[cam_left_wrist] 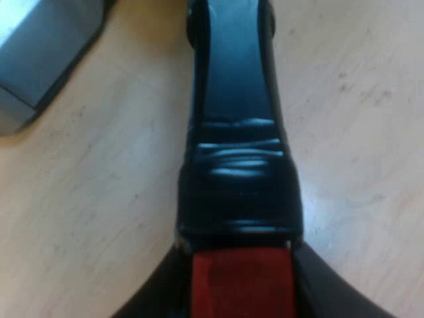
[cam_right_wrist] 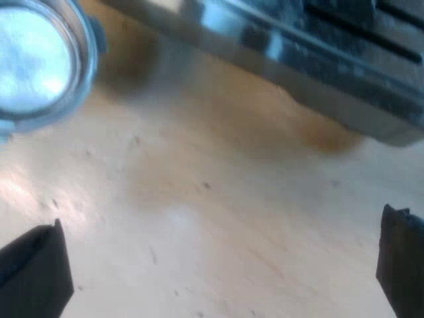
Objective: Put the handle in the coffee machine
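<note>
Between the black fingers of the left tool point(cam_left_wrist: 242, 301) sits the red end point(cam_left_wrist: 242, 285) of the handle point(cam_left_wrist: 235, 99), and the fingers press on it from both sides. Beyond the tool the dark handle runs straight away over the tabletop point(cam_left_wrist: 99, 218), near a grey metal body point(cam_left_wrist: 40, 53) that I cannot name surely. To do this step well, I judge the grip must be firm so the handle does not roll, and the basket should meet the machine's front level before any turn. The right tool point(cam_right_wrist: 218, 252) hangs low over the tabletop, fingers spread wide and holding nothing. Ahead of it are the metal basket point(cam_right_wrist: 33, 59) and the coffee machine point(cam_right_wrist: 318, 59).
</note>
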You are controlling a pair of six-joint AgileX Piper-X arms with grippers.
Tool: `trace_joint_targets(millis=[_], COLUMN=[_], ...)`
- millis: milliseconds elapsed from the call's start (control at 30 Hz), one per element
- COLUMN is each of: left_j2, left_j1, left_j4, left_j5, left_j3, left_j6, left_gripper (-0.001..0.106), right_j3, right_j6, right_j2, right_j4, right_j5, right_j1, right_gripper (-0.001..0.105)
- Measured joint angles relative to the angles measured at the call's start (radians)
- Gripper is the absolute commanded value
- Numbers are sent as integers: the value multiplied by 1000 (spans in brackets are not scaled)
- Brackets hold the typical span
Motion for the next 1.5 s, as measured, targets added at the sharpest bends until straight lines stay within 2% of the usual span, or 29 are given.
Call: trace_joint_targets(millis=[133, 400, 533, 700, 900, 1033, 1300, 1500], left_j2=[0, 0, 0, 0, 0, 32, 100, 173], left_j1=[27, 86, 86, 86, 145, 156, 235, 242], left_j4=[48, 66, 71, 71, 75, 73, 55, 49], left_j5=[21, 61, 73, 78, 102, 110, 147, 175], left_j3=[-9, -68, -99, -103, -103, -116, -151, -167], left_j6=[28, 51, 68, 68, 70, 76, 147, 174], left_gripper=[0, 0, 0, 0, 0, 0, 0, 0], right_j3=[0, 0, 4, 48, 135, 199, 320, 351], right_j6=[-1, -1, 35, 63, 102, 98, 40, -2], right_j2=[-14, -80, -83, -83, -83, -83, -83, -60], right_j4=[-16, -117, -174, -254, -387, -550, -875, -1000], right_j5=[-35, 159, 266, 348, 440, 445, 482, 517], right_j1=[11, 154, 208, 259, 305, 313, 322, 322], right_gripper=[97, 97, 97, 97, 97, 97, 97, 97])
